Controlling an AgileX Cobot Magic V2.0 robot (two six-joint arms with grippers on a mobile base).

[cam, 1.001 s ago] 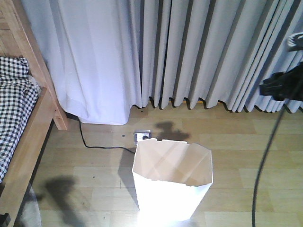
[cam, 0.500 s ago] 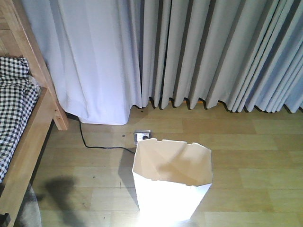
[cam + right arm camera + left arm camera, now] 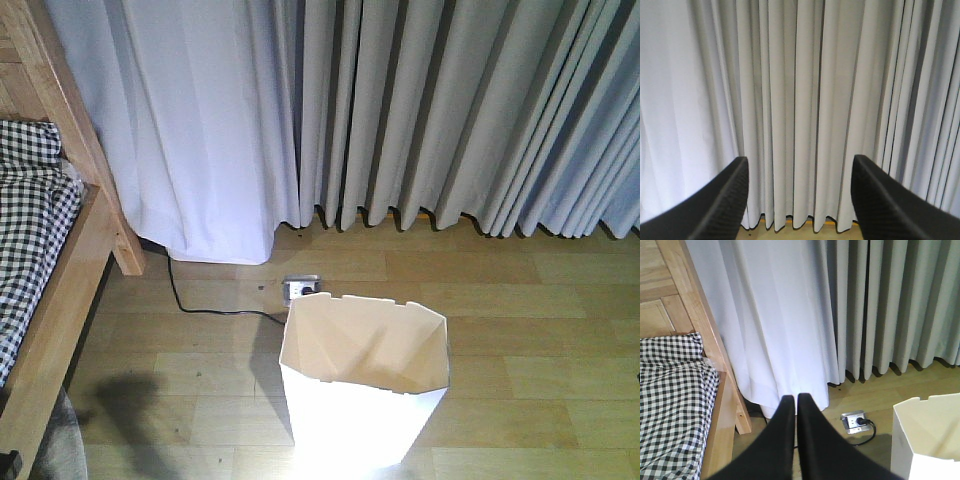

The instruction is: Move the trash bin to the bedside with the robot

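Standing unmoved, trash bin (image 3: 362, 385), arm shadow gone

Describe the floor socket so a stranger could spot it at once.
Start at the long grey curtains and drop to the wooden floor below them. Just behind the white trash bin sits the floor socket, a small silver plate, the only thing with a black cable plugged in.

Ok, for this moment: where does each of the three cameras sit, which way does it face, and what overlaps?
Front: high, looking down at trash bin, bed, curtain; barely any robot parts.
Left wrist: behind shut left gripper, facing bed, curtain and bin corner.
Right wrist: behind open right gripper, facing curtain only.
Shared: front and left wrist both show floor socket and bin.
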